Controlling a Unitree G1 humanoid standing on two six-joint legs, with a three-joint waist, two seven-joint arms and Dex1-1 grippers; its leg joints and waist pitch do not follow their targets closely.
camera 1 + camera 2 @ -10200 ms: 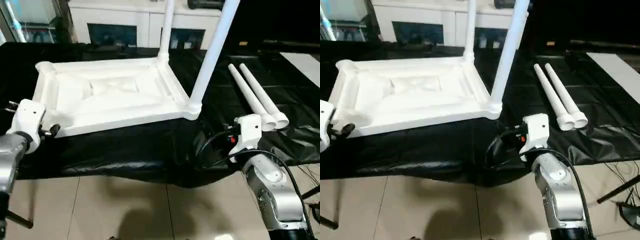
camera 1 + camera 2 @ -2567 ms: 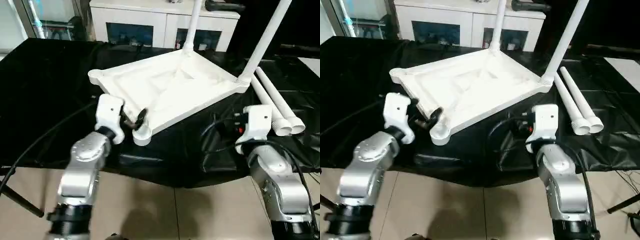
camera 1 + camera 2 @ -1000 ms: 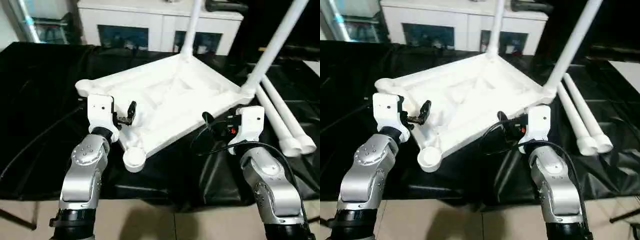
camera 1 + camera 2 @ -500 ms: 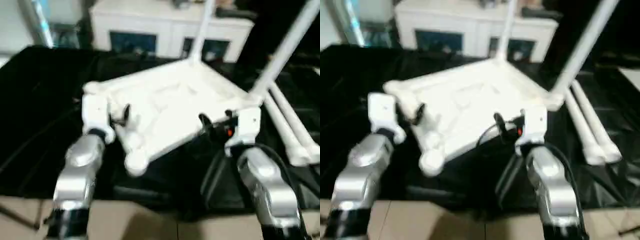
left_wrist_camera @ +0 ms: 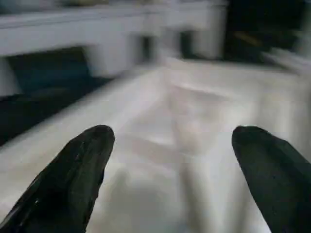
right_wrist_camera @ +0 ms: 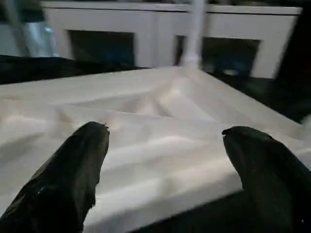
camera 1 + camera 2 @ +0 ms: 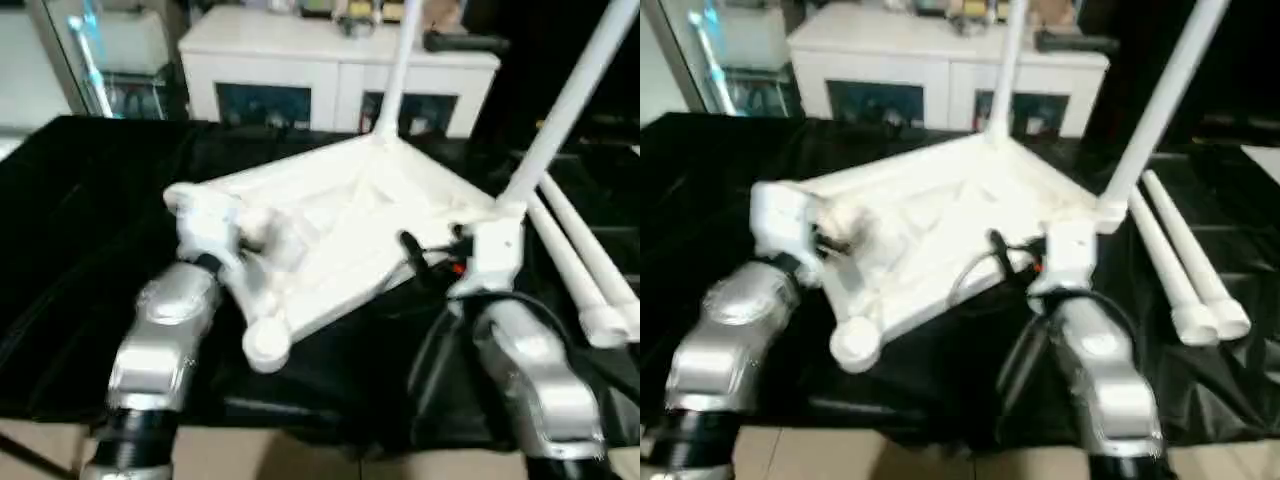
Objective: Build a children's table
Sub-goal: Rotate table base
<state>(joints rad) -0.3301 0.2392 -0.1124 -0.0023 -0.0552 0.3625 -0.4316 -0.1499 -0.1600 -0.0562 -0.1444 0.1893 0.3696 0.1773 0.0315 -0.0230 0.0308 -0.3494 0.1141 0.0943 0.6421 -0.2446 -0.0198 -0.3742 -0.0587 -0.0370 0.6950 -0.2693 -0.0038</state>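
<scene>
The white tabletop [image 7: 340, 220] lies underside up on the black-covered table, turned at an angle. Two white legs stand in its sockets, one at the far corner [image 7: 400, 60] and one at the right corner [image 7: 565, 100]. The near corner socket [image 7: 262, 343] holds no leg. Two loose legs [image 7: 585, 285] lie side by side to the right. My left gripper [image 5: 170, 145] is open over the ribbed underside by the left rim. My right gripper [image 6: 165, 141] is open, facing the near right edge of the tabletop [image 6: 160, 165].
A white cabinet with glass doors [image 7: 300, 75] stands behind the table. Black sheeting [image 7: 90, 200] covers the table, which ends just in front of my arms. A cable [image 7: 980, 275] loops from my right wrist over the tabletop's edge.
The tabletop has been turned from square-on to angled since the earliest frames. In the last second both grippers have moved, still open; the camera has shifted too.
</scene>
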